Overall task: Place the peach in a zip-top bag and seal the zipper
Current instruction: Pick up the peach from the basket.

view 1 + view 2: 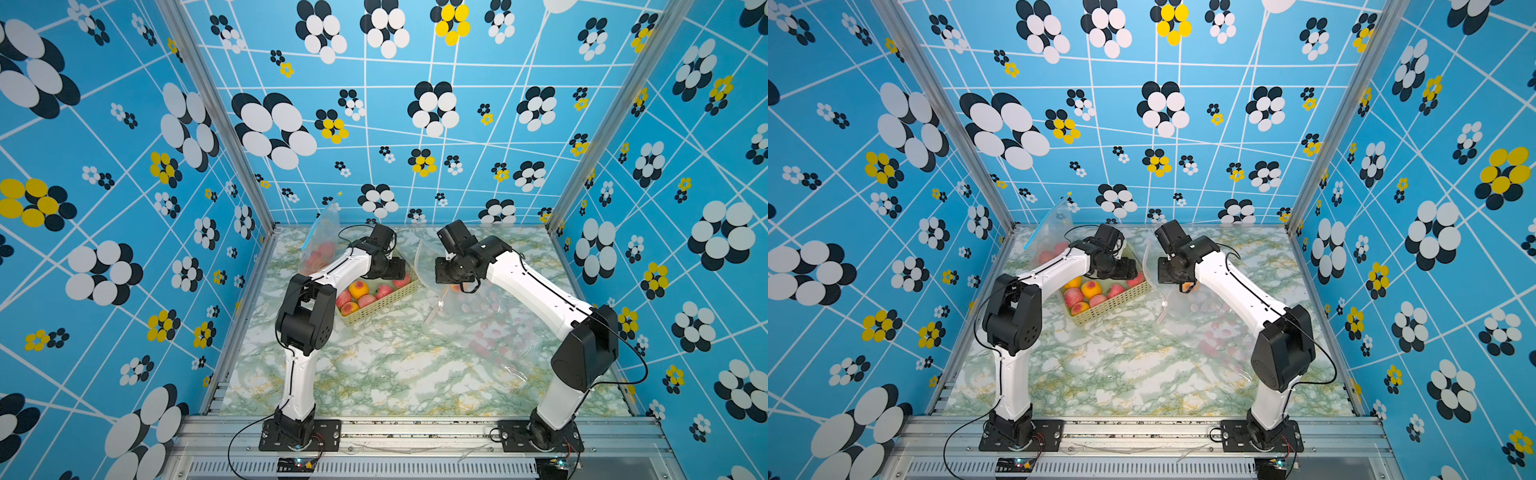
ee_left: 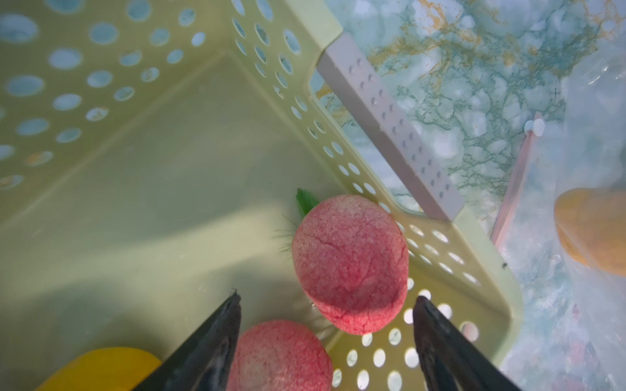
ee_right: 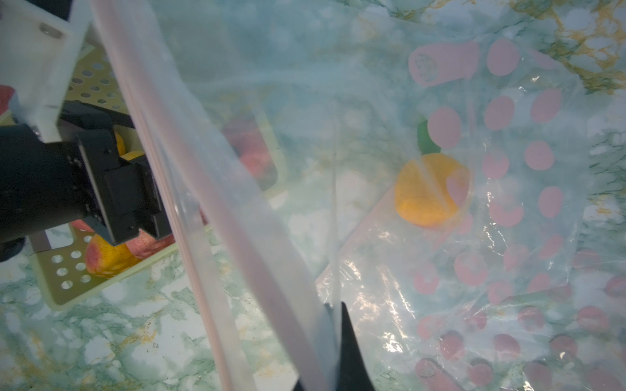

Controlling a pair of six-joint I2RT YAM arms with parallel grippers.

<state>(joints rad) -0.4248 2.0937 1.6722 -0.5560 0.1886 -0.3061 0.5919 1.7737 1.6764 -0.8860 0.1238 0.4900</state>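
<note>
Left jaws: spread wide, down inside the pale yellow basket (image 2: 162, 176). The dark fingertips (image 2: 227, 321) stand either side of a pink peach (image 2: 350, 264), which lies against the basket's perforated wall near a corner. A gap shows on both sides of it, so nothing is gripped; its near edge is blurred, so I call contact unlikely, not ruled out. A second pink peach (image 2: 281, 355) sits lower between my fingers, with a yellow fruit (image 2: 101, 365) beside it.

Right jaws: clenched on the clear film of the zip-top bag (image 3: 508, 210) near its mouth, holding that edge up off the table (image 3: 84, 338). An orange peach (image 3: 430, 189) lies inside the bag under pink-dotted film.

In both top views the basket sits beneath my left wrist, with the zip-top bag just to its right. A second bag (image 1: 322, 245) holding fruit leans at the back wall.
</note>
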